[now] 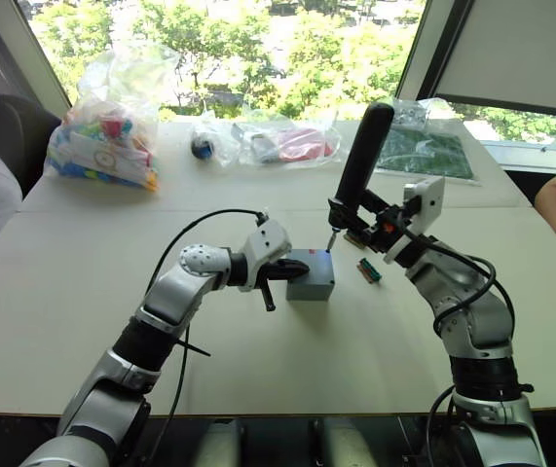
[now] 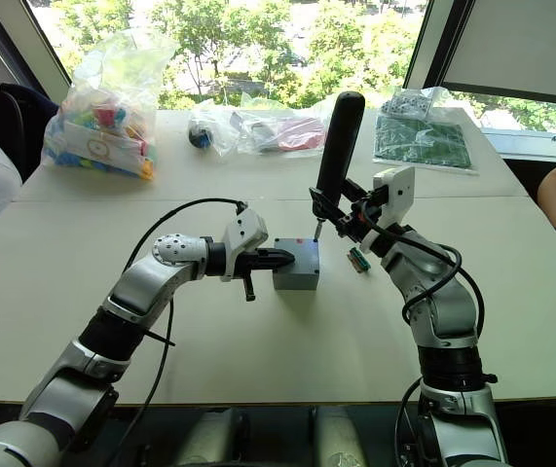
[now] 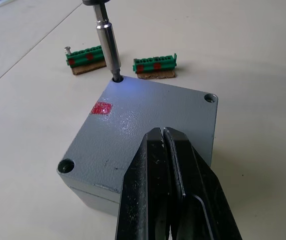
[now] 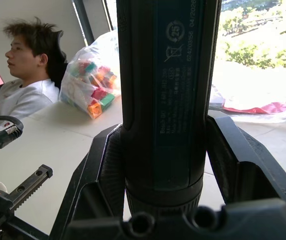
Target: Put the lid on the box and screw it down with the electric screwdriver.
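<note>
Left wrist view, textured grey lid (image 3: 148, 125) (red mark), metal bit in corner hole, left hand (image 3: 165, 145) clenched, right hand (image 1: 355, 222) grasping cylindrical electric screwdriver (image 1: 363, 156).

Count: 1 box (image 1: 310, 277) w/ 1 lid (image 3: 148, 120) on it, 1 red mark (image 3: 101, 108) on lid. 1 electric screwdriver (image 1: 360, 161). 2 green strips (image 3: 85, 56) (image 3: 155, 64) on bench (image 1: 258, 370); 1 loose screw (image 3: 67, 49) at one strip. 4 plastic bags (image 1: 107, 122) along far edge. 2 claws: left (image 1: 279, 272), right (image 1: 353, 226). 2 persons at sides, 1 (image 4: 25, 75) seated.
</note>
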`<state>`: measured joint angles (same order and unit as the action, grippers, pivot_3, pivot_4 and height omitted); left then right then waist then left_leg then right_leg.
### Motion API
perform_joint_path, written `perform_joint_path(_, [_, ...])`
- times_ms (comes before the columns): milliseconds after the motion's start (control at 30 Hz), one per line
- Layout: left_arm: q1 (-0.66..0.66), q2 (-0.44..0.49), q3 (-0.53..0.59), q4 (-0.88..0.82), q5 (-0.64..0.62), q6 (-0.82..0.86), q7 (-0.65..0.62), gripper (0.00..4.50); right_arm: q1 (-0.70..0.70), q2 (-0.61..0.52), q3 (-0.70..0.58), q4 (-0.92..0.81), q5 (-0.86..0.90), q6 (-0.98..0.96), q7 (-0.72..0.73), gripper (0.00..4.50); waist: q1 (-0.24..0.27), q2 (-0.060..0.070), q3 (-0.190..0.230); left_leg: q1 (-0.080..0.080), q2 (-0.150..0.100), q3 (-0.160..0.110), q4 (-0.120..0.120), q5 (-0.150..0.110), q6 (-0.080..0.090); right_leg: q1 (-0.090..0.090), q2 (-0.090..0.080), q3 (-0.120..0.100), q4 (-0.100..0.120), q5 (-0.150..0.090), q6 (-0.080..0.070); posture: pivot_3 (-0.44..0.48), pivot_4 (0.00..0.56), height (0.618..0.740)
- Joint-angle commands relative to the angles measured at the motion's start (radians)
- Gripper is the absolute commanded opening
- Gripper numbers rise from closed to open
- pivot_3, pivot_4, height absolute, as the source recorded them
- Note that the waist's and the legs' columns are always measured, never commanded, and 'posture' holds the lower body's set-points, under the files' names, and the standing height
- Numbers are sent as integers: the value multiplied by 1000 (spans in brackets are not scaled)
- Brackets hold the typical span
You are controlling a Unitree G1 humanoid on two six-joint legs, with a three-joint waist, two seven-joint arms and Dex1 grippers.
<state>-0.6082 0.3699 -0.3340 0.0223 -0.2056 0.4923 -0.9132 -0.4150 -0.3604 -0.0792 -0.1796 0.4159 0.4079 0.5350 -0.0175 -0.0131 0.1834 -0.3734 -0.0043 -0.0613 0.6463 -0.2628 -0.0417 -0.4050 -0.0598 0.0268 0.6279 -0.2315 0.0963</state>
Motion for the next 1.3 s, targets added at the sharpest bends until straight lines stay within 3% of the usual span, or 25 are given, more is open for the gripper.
perform_joint_path(33, [22, -1, -6, 1, 10, 17, 5, 0, 35, -21, 32, 43, -31, 34, 8, 1908, 0, 0, -1, 0, 0, 0, 0, 0, 0, 0, 0, 0, 0, 0, 0, 0, 150, 740])
perform_joint_path(233, [24, -20, -12, 14, 16, 9, 13, 0, 9, -43, 14, 46, -23, 33, 13, 1908, 3, 0, -2, 0, 0, 0, 0, 0, 0, 0, 0, 0, -1, -1, 1, 0, 150, 740])
perform_joint_path(367, [17, -33, -18, 25, 26, -3, 18, 0, -83, -74, -51, 34, 34, 81, 8, 1908, 5, 0, -2, -1, 0, 0, 0, 0, 0, 0, -1, 0, -2, -1, 0, 0, 150, 740])
perform_joint_path(567, [22, -29, -7, -8, 15, 5, 19, 0, -316, -148, -195, 54, 175, 195, -30, 1908, 7, 6, 4, -6, -1, 0, 1, 0, 0, -3, -2, -1, -4, 0, -1, 0, 150, 740])
perform_joint_path(600, [27, -34, 14, -20, -3, 8, 25, 0, -411, -179, -240, 96, 209, 224, -52, 1908, 6, 6, 4, -10, -1, 0, 1, 0, 0, -6, -3, -1, -4, 0, -1, 0, 150, 740])
perform_joint_path(667, [32, -48, 66, -56, -18, 5, 76, 0, -581, -271, -290, 210, 228, 461, -161, 1908, 4, 9, 6, -15, -1, 0, 1, 0, 0, -11, -2, -1, -4, 2, 2, 0, 150, 740])
perform_joint_path(733, [14, -3, 56, -103, 57, 13, 121, 0, -598, -449, -153, 249, 156, 576, -37, 1908, 9, 8, 6, -21, -2, 1, 2, 0, 0, -20, -4, 0, 0, 3, 3, 0, 150, 740])
perform_joint_path(900, [36, 77, 117, -359, -123, 132, 12, 0, -582, -678, 41, 480, 187, 1024, 125, 1908, 3, 4, 5, -21, 0, -1, -2, -5, 8, -20, -1, -3, -2, -2, -4, 0, 150, 740])
perform_joint_path(1100, [97, 152, 154, -547, -232, 239, 0, 0, -591, -712, 211, 676, 97, 1030, 230, 1908, -4, 21, 14, -26, -1, 7, 0, -5, 9, -25, -3, 2, -7, 0, -1, 0, 150, 740])
perform_joint_path(1300, [165, 163, 152, -583, -259, 264, 42, 0, -646, -650, 314, 882, -12, 966, 282, 1908, -4, 18, 15, -24, 0, 4, 2, -5, 9, -23, 0, 2, -6, 1, 1, 0, 150, 740])
